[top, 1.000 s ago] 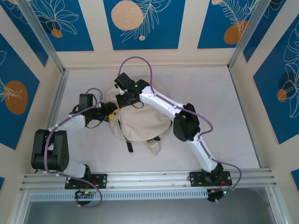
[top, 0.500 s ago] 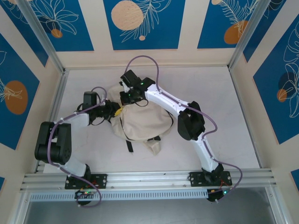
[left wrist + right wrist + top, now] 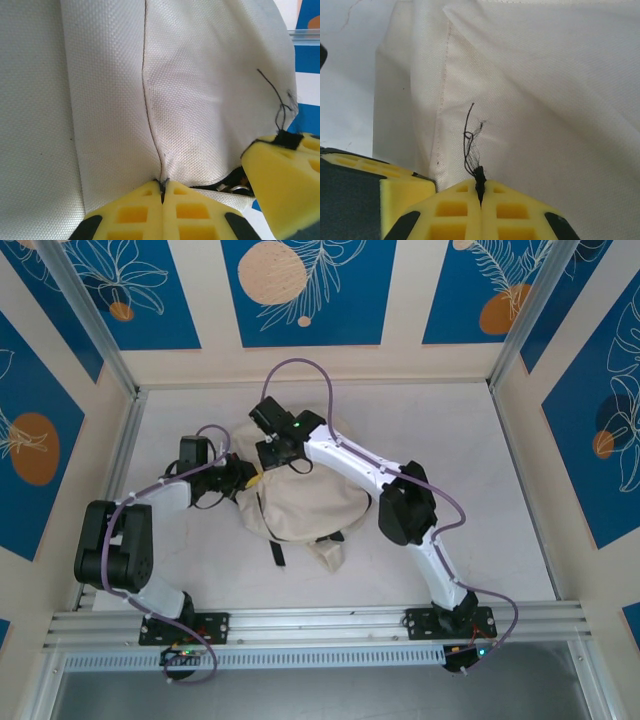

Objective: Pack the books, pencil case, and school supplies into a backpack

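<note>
Blue panels (image 3: 300, 290) printed with pale leaves and orange discs walled in a pale tabletop (image 3: 480, 470), and the cream-white backpack (image 3: 305, 502) lay slumped near the middle of it, a dark strap (image 3: 277, 550) trailing from its near edge toward the arm bases. Both arms met at the backpack's far left corner. The left hand (image 3: 247, 478) came in from the left and sat against the bag's left edge, while the right hand (image 3: 268, 455) reached across the top of the bag and sat just beyond and beside the left one. From the left wrist, the left hand's yellow fingers (image 3: 135, 215) were pressed together on a fold of the woven cream fabric, right where a stitched seam (image 3: 147, 110) ran down into the pinch, and the cloth rose steeply from them. One of the right hand's yellow fingers showed just to the right, low in that view, next to a dark zipper edge (image 3: 220, 186). From the right wrist, the right hand's fingers were likewise pressed together on the end of a black strip, with a frayed black thread (image 3: 469, 145) curling up out of the pinch. The fabric spread above and to the right of them.
</note>
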Robot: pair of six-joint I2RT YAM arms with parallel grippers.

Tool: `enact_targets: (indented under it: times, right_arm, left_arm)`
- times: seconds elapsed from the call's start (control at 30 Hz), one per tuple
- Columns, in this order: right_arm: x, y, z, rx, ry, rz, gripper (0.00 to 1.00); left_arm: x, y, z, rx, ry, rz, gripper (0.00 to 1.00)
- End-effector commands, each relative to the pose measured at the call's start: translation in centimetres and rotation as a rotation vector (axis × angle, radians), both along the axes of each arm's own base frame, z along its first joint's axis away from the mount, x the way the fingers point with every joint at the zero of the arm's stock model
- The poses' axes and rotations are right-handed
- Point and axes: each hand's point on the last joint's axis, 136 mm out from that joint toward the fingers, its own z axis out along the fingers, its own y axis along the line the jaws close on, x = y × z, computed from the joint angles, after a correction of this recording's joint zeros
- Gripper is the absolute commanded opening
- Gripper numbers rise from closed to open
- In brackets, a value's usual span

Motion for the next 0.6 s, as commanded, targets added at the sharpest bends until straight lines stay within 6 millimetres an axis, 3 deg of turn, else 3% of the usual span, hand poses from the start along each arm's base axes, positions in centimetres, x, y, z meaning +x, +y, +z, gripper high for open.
enact_targets:
  times: [0.0,0.17,0.47,0.57]
  right_arm:
    - [0.3,-1.0,3.0,-0.038,-0.086,-0.021,0.03]
    - [0.8,-2.2,3.7,-0.078,-0.140,-0.084,0.01]
    - [2.5,-6.9,3.6,-0.128,-0.167,-0.264,0.00]
    - [2.5,-6.6,3.5,-0.100,-0.149,-0.236,0.00]
  left_arm:
    - [-0.1,0.0,0.5,0.055,-0.020,-0.014,0.00]
    - [-0.6,1.1,-0.7,0.124,0.012,0.016,0.00]
    - [-1.6,3.0,-1.9,0.221,0.044,0.054,0.00]
    - [-1.6,3.2,-1.8,0.229,0.045,0.055,0.00]
